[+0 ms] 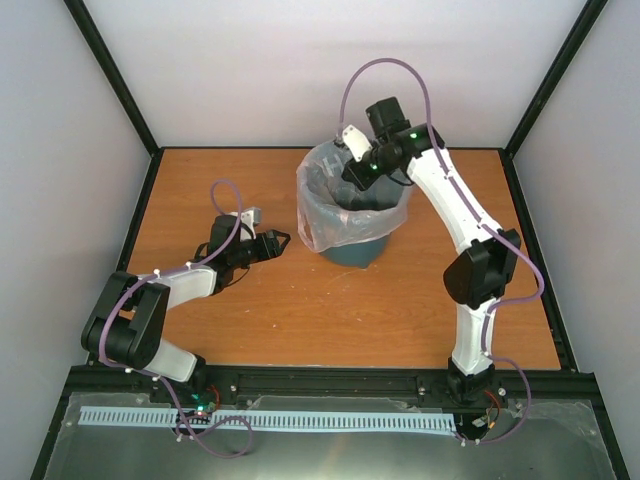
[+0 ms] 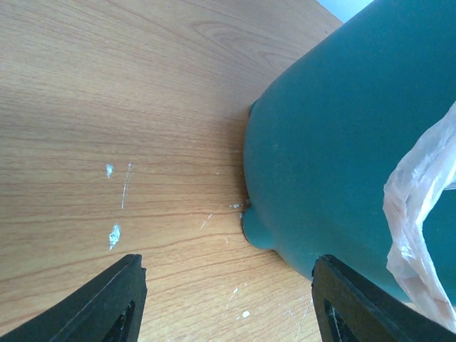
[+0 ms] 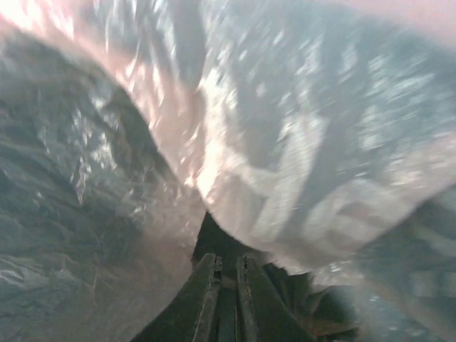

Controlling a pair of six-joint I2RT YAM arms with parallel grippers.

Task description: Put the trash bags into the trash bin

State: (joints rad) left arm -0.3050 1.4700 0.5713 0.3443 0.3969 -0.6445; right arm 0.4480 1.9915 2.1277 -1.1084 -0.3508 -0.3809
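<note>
Right end effector (image 1: 356,172) sits in the mouth of the trash bin (image 1: 358,250), upper centre of the top view, with its arm reaching in from the right of the frame. Right wrist view is mostly crinkled film. Its two dark fingers (image 3: 206,292) stand together at bottom centre with only a thin slit between them, tips tucked under a pale-pink fold of the trash bag (image 3: 299,142); cannot tell whether any film is caught in the slit. Bag is in the bin like a liner: open at the top, edge turned out over the rim, skirt hanging down the outside, lowest on the left side of the frame. Teal base shows below the skirt. Bin stands upright on the wooden worktop (image 1: 330,320). Left end effector (image 1: 277,241) is low by the worktop at centre left, near the bin but not touching it, pointed toward it, part open and holding nothing. In the left wrist view its fingertips sit left and right of bottom centre, the teal wall fills the right half, a strip of pink film hangs at the right edge, and white specks (image 2: 114,235) dot the wood at left.
</note>
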